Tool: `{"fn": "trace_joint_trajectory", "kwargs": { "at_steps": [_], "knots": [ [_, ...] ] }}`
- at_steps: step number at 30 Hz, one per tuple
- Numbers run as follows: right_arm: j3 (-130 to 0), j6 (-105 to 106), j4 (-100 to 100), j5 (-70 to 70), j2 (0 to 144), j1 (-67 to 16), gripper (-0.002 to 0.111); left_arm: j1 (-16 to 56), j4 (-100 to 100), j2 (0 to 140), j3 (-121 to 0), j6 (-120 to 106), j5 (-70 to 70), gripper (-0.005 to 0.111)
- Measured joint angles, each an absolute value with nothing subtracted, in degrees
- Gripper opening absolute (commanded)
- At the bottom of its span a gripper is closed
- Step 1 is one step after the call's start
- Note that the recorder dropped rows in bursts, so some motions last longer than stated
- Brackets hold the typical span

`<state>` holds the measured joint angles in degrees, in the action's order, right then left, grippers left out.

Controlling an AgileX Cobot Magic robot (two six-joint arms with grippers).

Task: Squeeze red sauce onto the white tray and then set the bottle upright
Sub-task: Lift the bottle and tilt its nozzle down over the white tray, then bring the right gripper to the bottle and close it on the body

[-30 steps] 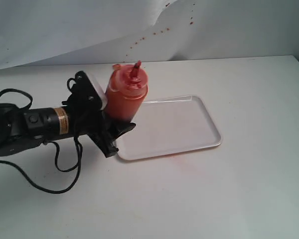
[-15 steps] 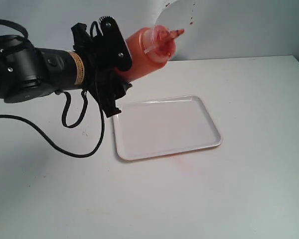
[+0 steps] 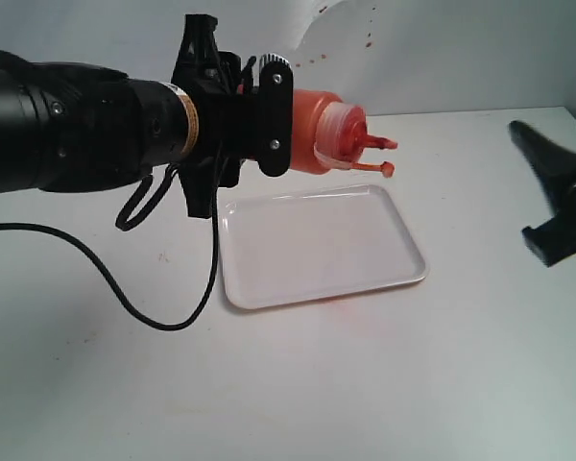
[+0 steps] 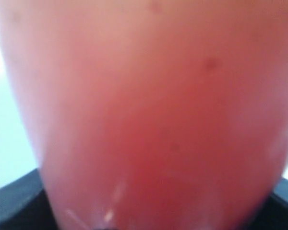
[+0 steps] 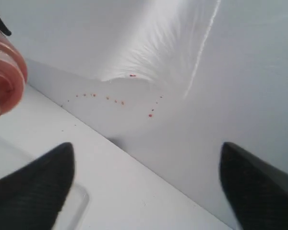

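Note:
My left gripper is shut on the bottle and holds it lying sideways in the air above the back edge of the white tray. The nozzle points right and the small cap dangles under it. In the left wrist view the orange-red bottle fills the picture. The tray looks bare white; no red sauce shows on it. My right gripper stands open at the right edge, empty, apart from both. In its own view the right gripper faces the white backdrop, with the bottle's nozzle end at the left edge.
A black cable loops over the table left of the tray. A faint pinkish smear lies by the tray's front edge. The white backdrop carries small red specks. A tray corner lies near one right finger.
The left arm lifted the bottle from standing beside the tray and tipped it sideways, nozzle to the right. The right gripper came into view at the right, open.

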<state>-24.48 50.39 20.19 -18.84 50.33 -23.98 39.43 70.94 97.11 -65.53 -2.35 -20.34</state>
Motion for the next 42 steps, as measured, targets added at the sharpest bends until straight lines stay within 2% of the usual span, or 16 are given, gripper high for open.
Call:
{"fn": "trace_joint_trajectory", "kwargs": {
  "at_steps": [2,9,18,25,34,42],
  "knots": [
    [-24.48,50.39,18.28,-21.72,54.30,-25.16,0.100,40.03,74.36,97.11,-65.53,-2.35,-22.07,0.000],
    [-24.48,50.60,10.54,-24.40,62.89,-30.08,0.100,40.67,83.48,97.11,-65.53,-2.47,-26.49,0.000],
    [-24.48,48.70,13.36,-26.18,68.83,-36.85,0.100,40.67,94.36,97.11,-65.53,-4.03,-29.51,0.000],
    [-24.48,39.53,15.59,-27.92,69.63,-37.14,0.095,40.67,99.01,97.11,-65.53,-9.29,-29.67,0.000],
    [-26.41,30.40,14.28,-27.24,70.18,-37.14,0.095,40.67,99.12,97.11,-65.53,-20.27,-32.00,0.000],
    [-33.42,28.46,12.52,-23.80,80.21,-37.14,0.095,40.67,99.12,98.95,-65.53,-21.78,-32.00,0.000]
  ]
}}
